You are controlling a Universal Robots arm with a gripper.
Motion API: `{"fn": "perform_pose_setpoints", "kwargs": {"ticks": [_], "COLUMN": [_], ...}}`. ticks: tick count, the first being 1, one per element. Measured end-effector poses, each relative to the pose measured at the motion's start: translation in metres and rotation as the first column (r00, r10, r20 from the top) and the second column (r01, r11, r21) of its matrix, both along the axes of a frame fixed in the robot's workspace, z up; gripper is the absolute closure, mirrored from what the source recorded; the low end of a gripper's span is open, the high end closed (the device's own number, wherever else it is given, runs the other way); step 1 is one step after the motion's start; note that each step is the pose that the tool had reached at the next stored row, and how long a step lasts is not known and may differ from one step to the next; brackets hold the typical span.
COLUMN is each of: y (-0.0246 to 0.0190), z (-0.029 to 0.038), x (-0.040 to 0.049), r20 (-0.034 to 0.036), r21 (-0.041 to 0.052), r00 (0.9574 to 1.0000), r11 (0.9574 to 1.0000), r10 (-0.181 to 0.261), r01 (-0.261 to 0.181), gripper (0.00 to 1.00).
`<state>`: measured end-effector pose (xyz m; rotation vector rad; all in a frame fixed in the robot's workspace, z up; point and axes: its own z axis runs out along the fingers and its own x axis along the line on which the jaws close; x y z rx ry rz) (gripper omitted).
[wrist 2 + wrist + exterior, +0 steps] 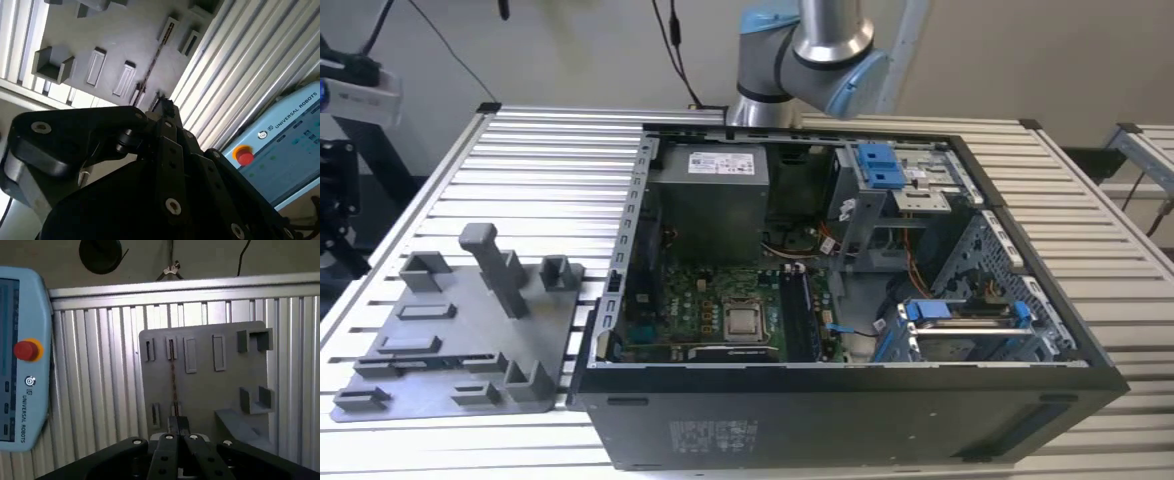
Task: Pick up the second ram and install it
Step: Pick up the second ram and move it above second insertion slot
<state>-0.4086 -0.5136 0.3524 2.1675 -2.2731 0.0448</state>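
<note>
The second ram [173, 380] is a long thin dark stick standing on edge in the slots of the grey holder plate [210, 385]. It is seen edge-on as a narrow line in both wrist views, and it crosses the plate [115, 40] as the ram [152, 60]. My gripper [178, 421] hangs well above the plate, in line with one end of the stick and apart from it. Its black fingers [162, 106] are pressed together with nothing between them. In the exterior view the plate [460, 330] lies to the left of the open computer case [854, 300].
A light blue teach pendant [20, 365] with a red stop button [244, 155] lies beside the plate on the ribbed aluminium table [547, 170]. Upright blocks [494, 265] rise from the plate. Inside the case are the motherboard [720, 305], power supply [707, 200] and drive cages [961, 320].
</note>
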Motion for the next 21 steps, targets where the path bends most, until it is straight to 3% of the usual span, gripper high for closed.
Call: {"fn": "perform_pose_setpoints", "kwargs": {"ticks": [5, 13, 14, 16, 18, 21], "y": [0.0012, 0.0029, 0.0028, 0.0028, 0.0028, 0.0029], "z": [-0.0022, -0.0035, -0.004, -0.0044, -0.0049, -0.0051], "x": [-0.0007, -0.0018, -0.0017, -0.0018, -0.0018, -0.0018], "r20": [0.0021, 0.0019, -0.0018, -0.018, -0.0296, -0.0309], "r21": [0.0007, 0.0002, 0.0007, 0.0045, 0.0081, 0.0099], "r00": [0.9981, 0.9978, 0.9978, 0.9977, 0.9974, 0.9973], "r11": [0.9981, 0.9978, 0.9978, 0.9978, 0.9978, 0.9978], "r10": [0.061, 0.066, 0.066, 0.066, 0.066, 0.066], "r01": [-0.061, -0.066, -0.066, -0.066, -0.066, -0.066], "gripper": [0.89, 0.89, 0.89, 0.89, 0.89, 0.89]}}
